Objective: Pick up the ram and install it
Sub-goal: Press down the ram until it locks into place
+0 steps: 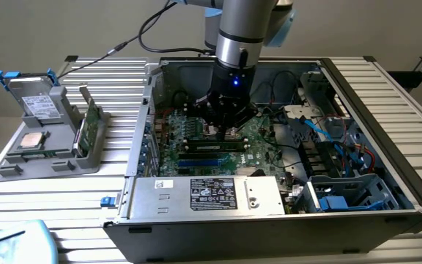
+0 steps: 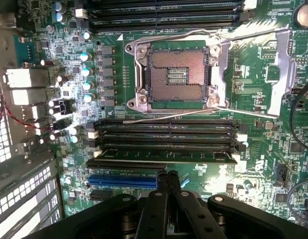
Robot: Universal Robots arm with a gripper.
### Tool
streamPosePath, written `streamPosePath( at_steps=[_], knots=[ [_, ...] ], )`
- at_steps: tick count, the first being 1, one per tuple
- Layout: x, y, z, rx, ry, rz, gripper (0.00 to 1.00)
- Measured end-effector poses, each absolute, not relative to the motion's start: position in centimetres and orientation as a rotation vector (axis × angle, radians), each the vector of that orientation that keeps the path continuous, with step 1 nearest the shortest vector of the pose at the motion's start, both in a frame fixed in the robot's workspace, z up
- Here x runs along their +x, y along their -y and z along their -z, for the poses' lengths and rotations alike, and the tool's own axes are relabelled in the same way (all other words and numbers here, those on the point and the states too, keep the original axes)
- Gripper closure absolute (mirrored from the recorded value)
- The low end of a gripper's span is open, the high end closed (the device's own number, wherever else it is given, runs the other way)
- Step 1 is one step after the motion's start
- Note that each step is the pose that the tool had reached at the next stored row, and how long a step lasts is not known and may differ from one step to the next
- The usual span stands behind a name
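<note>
Claw point(image 2: 167, 175) closed above ram point(image 2: 166, 155).

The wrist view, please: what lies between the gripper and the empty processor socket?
A bank of black memory slots, with the ram in the slot nearest the gripper, as the wrist view shows.

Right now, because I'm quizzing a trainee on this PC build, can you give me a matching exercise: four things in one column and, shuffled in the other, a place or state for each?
Things:
1. gripper
2. ram
3. processor socket
4. grey holder

Places or states:
A. empty, no chip in it
B. on the table, at the exterior view's left of the computer case
C. jaws shut, nothing held
D. lying among the black memory slots

Pairs: 1-C, 2-D, 3-A, 4-B
</note>
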State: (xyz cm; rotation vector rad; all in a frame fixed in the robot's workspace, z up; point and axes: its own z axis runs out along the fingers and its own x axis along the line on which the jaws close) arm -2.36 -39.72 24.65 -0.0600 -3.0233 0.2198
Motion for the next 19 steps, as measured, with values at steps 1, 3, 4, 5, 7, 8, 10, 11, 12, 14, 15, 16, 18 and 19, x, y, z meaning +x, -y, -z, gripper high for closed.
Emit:
streamPosePath(
  at_steps=[1, 3, 4, 5, 7, 8, 10, 11, 12, 14, 15, 16, 18, 19],
  knots=[
    [-2.36, 39.72, -24.65, -0.076, 3.025, -0.219, 0.89],
    [-2.36, 39.72, -24.65, -0.108, 3.028, -0.218, 0.89],
    [-2.36, 39.72, -24.65, -0.123, 3.03, -0.218, 0.89],
    [-2.36, 39.72, -24.65, -0.139, 3.032, -0.217, 0.89],
    [-2.36, 39.72, -24.65, -0.169, 3.036, -0.217, 0.89],
    [-2.37, 39.7, -24.65, -0.177, 3.04, -0.219, 0.89],
    [-2.37, 39.4, -24.66, -0.18, 3.047, -0.23, 0.89],
    [-2.36, 39.28, -24.65, -0.18, 3.05, -0.232, 0.89],
    [-2.36, 39.22, -24.65, -0.18, 3.05, -0.232, 0.89],
    [-2.36, 39.22, -24.65, -0.18, 3.05, -0.232, 0.89],
    [-2.36, 39.22, -24.65, -0.18, 3.05, -0.232, 0.89],
    [-2.36, 39.22, -24.65, -0.18, 3.05, -0.232, 0.89],
    [-2.36, 39.22, -24.65, -0.18, 3.05, -0.232, 0.89],
    [-2.36, 39.22, -24.65, -0.18, 3.05, -0.232, 0.89]
  ],
)
